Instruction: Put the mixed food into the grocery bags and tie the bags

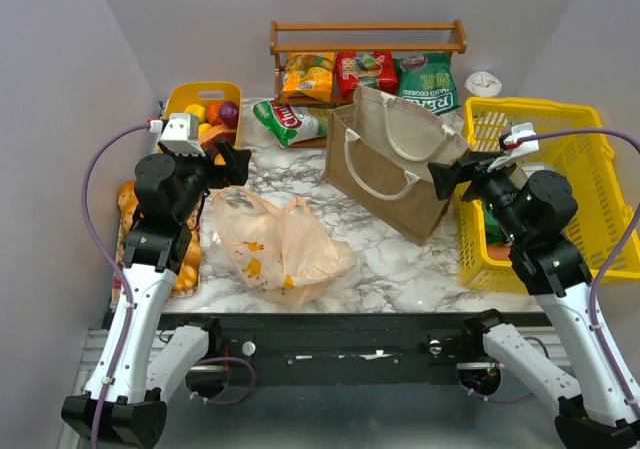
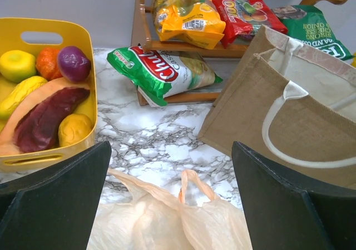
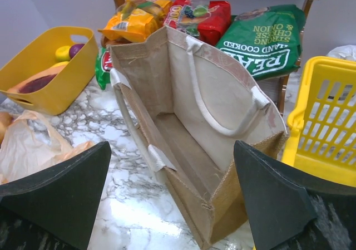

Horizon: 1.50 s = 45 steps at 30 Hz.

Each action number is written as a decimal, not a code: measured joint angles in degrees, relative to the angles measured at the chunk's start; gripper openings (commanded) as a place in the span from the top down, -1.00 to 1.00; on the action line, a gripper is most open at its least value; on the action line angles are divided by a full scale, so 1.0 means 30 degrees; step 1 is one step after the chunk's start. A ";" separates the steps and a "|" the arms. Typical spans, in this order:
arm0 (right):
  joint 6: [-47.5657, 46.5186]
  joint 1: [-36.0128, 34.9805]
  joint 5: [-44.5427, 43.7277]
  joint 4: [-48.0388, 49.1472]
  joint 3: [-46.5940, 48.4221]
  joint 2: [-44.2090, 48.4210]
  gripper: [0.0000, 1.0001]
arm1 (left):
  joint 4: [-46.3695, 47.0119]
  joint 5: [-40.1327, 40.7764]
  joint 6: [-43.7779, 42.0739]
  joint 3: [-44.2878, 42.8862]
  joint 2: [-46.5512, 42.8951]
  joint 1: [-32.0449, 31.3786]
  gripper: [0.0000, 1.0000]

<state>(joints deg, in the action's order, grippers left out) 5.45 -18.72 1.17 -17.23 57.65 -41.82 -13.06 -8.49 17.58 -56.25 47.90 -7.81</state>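
Mixed food (image 2: 167, 69): most of it lies outside the bags. The yellow packet (image 1: 310, 74), red packet (image 1: 366, 69) and dark green packet (image 1: 428, 81) stand on the rack (image 1: 367, 37) behind the tote (image 1: 395, 169). A green-white packet (image 1: 288, 122) lies at the rack's foot, behind and left of the tote. Fruit (image 1: 228, 112) sits in the tub (image 1: 203, 91), further left of the tote. Tote: upright, mouth open, white handles flopped, inside bare in my right wrist view. Plastic bag (image 1: 275, 244): slumped on the table (image 1: 400, 269) in front and left of the tote, handles loose and untied. Something yellow-orange shows through its film; I cannot tell what. Basket (image 1: 585, 159): just right of the tote, whether touching I cannot tell; not a target. Left gripper (image 1: 232, 162): jaws spread wide with nothing between them, left of the tote, over the plastic bag's far edge. Right gripper (image 1: 447, 177): likewise wide apart and empty, at the tote's right corner, looking into it. Step in hand, by my reading: packing, with the tote not begun and tying well off. Next move, I judge: send the left gripper to the green-white packet, the nearest one. Pinch it by a crinkled edge rather than the slick belly, lift, and drop it past the tote's handles.
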 measured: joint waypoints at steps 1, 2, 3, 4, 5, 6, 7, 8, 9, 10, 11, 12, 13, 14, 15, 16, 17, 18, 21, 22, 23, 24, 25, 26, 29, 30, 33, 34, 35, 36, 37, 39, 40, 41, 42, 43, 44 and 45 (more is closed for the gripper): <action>-0.0109 0.0000 0.0197 0.0000 0.0000 0.0007 -1.00 | 0.0000 -0.0131 -0.0073 0.0000 0.0000 0.0000 -0.98; -0.0211 0.0000 0.0364 -0.0007 0.0000 0.0029 -1.00 | 0.0000 -0.0270 -0.0168 0.0000 0.0000 0.0000 -0.98; -0.0342 0.0000 0.0517 -0.0007 0.0000 0.0058 -1.00 | 0.0007 -0.0386 -0.0226 0.0000 0.0000 0.0000 -0.98; -0.0430 0.0000 0.0597 -0.0007 0.0000 0.0087 -1.00 | 0.0007 -0.0452 -0.0299 0.0000 0.0000 0.0000 -0.98; -0.0525 0.0000 0.0707 -0.0015 0.0000 0.0131 -1.00 | 0.0015 -0.0503 -0.0350 0.0007 -0.0007 0.0000 -0.98; -0.0634 0.0000 0.0772 -0.0022 0.0000 0.0175 -0.99 | 0.0036 -0.0554 -0.0393 0.0007 -0.0007 0.0000 -0.97; -0.0736 0.0000 0.0838 -0.0022 0.0000 0.0211 -0.99 | 0.0051 -0.0583 -0.0437 0.0022 -0.0015 0.0000 -0.98; -0.0852 0.0000 0.0903 -0.0029 0.0000 0.0248 -0.98 | 0.0080 -0.0648 -0.0474 0.0051 -0.0029 0.0000 -0.98; -0.0933 0.0000 0.0984 -0.0029 0.0000 0.0277 -0.97 | 0.0131 -0.0765 -0.0517 0.0124 -0.0066 0.0000 -0.98; -0.1027 0.0000 0.1064 -0.0036 0.0000 0.0299 -0.95 | 0.0182 -0.0889 -0.0568 0.0226 -0.0109 0.0000 -0.98; -0.1107 0.0000 0.1122 -0.0051 0.0007 0.0306 -0.94 | 0.0204 -0.0947 -0.0583 0.0277 -0.0131 0.0000 -0.98; -0.1282 0.0000 0.1188 -0.0087 0.0022 0.0299 -0.93 | 0.0204 -0.1005 -0.0605 0.0335 -0.0138 0.0000 -0.98; -0.1457 0.0000 0.1297 -0.0182 0.0066 0.0270 -0.87 | 0.0204 -0.1049 -0.0612 0.0372 -0.0124 0.0000 -0.97; -0.1625 0.0000 0.1399 -0.0277 0.0131 0.0189 -0.85 | 0.0204 -0.1049 -0.0605 0.0393 -0.0117 0.0000 -0.97; -0.1800 0.0000 0.1457 -0.0393 0.0255 0.0102 -0.83 | 0.0204 -0.1056 -0.0583 0.0408 -0.0102 0.0000 -0.98; -0.1923 0.0000 0.1501 -0.0605 0.0503 -0.0131 -0.79 | 0.0233 -0.1064 -0.0466 0.0415 -0.0029 0.0000 -0.97; -0.2076 0.0000 0.1552 -0.0816 0.0823 -0.0415 -0.78 | 0.0306 -0.1122 -0.0379 0.0408 0.0066 0.0000 -0.97; -0.2237 0.0000 0.1661 -0.0962 0.1209 -0.0729 -0.77 | 0.0415 -0.1275 -0.0168 0.0408 0.0321 0.0000 -0.93; -0.2528 -0.0029 0.2178 -0.1545 0.2659 -0.2025 -0.78 | 0.0597 -0.1588 0.0554 0.0335 0.1253 -0.0007 -0.87; -0.2637 -0.0117 0.2368 -0.1690 0.3140 -0.2514 -0.78 | 0.0554 -0.1654 0.0772 0.0197 0.1800 -0.0066 -0.87; -0.2754 -0.0284 0.2499 -0.1836 0.3563 -0.3089 -0.78 | 0.0342 -0.1479 0.0889 -0.0073 0.2433 -0.0328 -0.88; -0.2965 -0.0699 0.2492 -0.2011 0.4007 -0.3745 -0.78 | 0.0219 -0.1290 0.0962 -0.0299 0.2900 -0.0656 -0.91; -0.3191 -0.1202 0.2426 -0.2113 0.4306 -0.4240 -0.77 | -0.0168 -0.0831 0.0911 -0.0750 0.3490 -0.1435 -0.93; -0.3424 -0.1734 0.2310 -0.2324 0.4590 -0.4845 -0.75 | -0.0503 -0.0437 0.0780 -0.1326 0.4087 -0.2484 -0.94; -0.4240 -0.3359 0.1443 -0.3162 0.5574 -0.7023 -0.75 | -0.1290 0.0058 0.0517 -0.3082 0.5435 -0.4983 -0.98; -0.4568 -0.3789 0.1042 -0.3381 0.5829 -0.7810 -0.74 | -0.1333 -0.0066 0.0525 -0.3687 0.5836 -0.5523 -0.97; -0.5340 -0.4320 -0.0022 -0.3949 0.6033 -0.9347 -0.69 | -0.0962 -0.0262 0.0780 -0.4503 0.6258 -0.5559 -0.97; -0.5581 -0.4328 -0.0386 -0.4175 0.6025 -0.9683 -0.65 | -0.0845 -0.0459 0.0896 -0.4488 0.6258 -0.5421 -0.98; -0.5814 -0.4328 -0.0736 -0.4320 0.6025 -0.9952 -0.64 | -0.0495 -0.0750 0.1166 -0.4306 0.6244 -0.5122 -0.98; -0.6018 -0.4328 -0.1086 -0.4364 0.6018 -1.0178 -0.63 | -0.0146 -0.1129 0.1435 -0.4022 0.6229 -0.4860 -0.98; -0.6200 -0.4328 -0.1406 -0.4386 0.6011 -1.0316 -0.56 | 0.0109 -0.1435 0.1683 -0.3745 0.6229 -0.4612 -0.98; -0.6477 -0.4328 -0.2069 -0.4430 0.6011 -1.0528 -0.43 | 0.0882 -0.2310 0.2499 -0.2688 0.6237 -0.3912 -0.98; -0.6586 -0.4328 -0.2280 -0.4422 0.6011 -1.0615 -0.27 | 0.1042 -0.2637 0.2798 -0.2280 0.6273 -0.3694 -0.97; -0.6696 -0.4328 -0.2543 -0.4422 0.6011 -1.0797 -0.21 | 0.1188 -0.2951 0.3111 -0.1931 0.6339 -0.3461 -0.97; -0.6834 -0.4328 -0.2703 -0.4422 0.6011 -1.0987 -0.16 | 0.1282 -0.3198 0.3439 -0.1603 0.6470 -0.3242 -0.98; -0.6907 -0.4328 -0.2798 -0.4422 0.6011 -1.1205 -0.08 | 0.1341 -0.3402 0.3672 -0.1413 0.6572 -0.3140 -0.98; -0.6929 -0.4328 -0.2820 -0.4437 0.6011 -1.1446 -0.05 | 0.1355 -0.3577 0.3912 -0.1231 0.6666 -0.3126 -0.98; -0.6914 -0.4328 -0.2812 -0.4459 0.6011 -1.1686 -0.01 | 0.1370 -0.3759 0.4138 -0.1137 0.6717 -0.3133 -0.98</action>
<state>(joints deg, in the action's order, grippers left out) -15.29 -31.70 -7.27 -30.61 75.68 -76.88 -8.95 -19.77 30.00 -59.66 68.05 -17.21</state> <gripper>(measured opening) 0.560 0.988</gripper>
